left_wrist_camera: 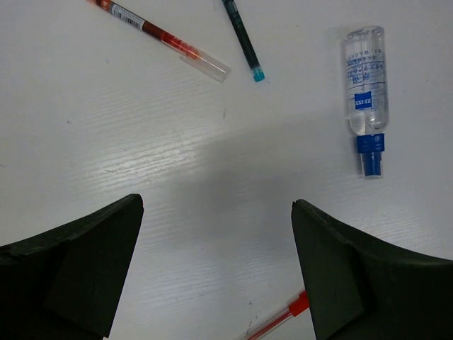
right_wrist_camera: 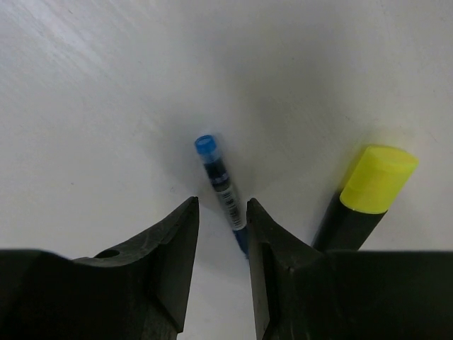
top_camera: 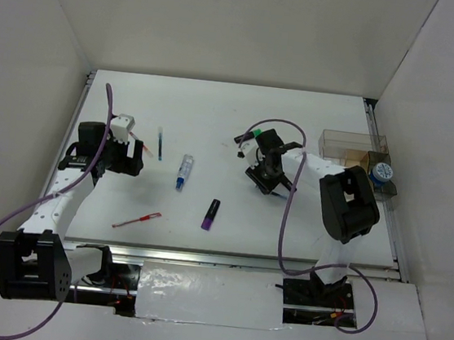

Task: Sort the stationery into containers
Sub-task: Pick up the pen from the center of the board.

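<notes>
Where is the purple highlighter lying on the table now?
In the top view, the purple highlighter lies alone near the table's front edge, about midway between the arms. The red pen is to its left, the white-blue tube just behind.

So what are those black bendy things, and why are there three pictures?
They are two robot arms fixed to a white table, each ending in a two-finger gripper. The big picture looks down from above. The other two come from small cameras on the wrists, so the black shapes at the bottom are the arm's own fingers.

The left gripper is open and holds nothing. Beneath it lie a red pen, a dark pen with a teal tip and a clear bottle with a blue cap. A second red pen and a highlighter with a purple end lie nearer the arm bases.

The right gripper has its fingers nearly closed around a thin blue pen; a yellow-capped highlighter sits beside it.

At the right edge stands a clear plastic box with a blue-white tape roll by it.
</notes>
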